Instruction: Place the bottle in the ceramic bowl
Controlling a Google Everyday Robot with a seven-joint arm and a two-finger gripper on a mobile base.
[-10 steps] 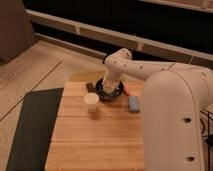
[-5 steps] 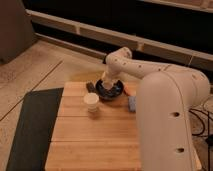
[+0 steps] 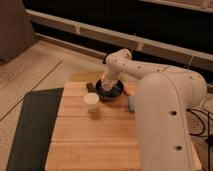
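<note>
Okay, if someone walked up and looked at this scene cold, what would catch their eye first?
The big white robot arm fills the right side and bends back toward the far edge of the wooden table. Its gripper reaches down into the dark ceramic bowl there. Just in front and left of the bowl stands a cream cup.

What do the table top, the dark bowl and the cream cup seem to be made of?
Table top: light wood planks with visible seams. Ceramic bowl under the gripper: dark and glossy, likely glazed ceramic. Cream cup: matte, perhaps ceramic or paper; unclear.
</note>
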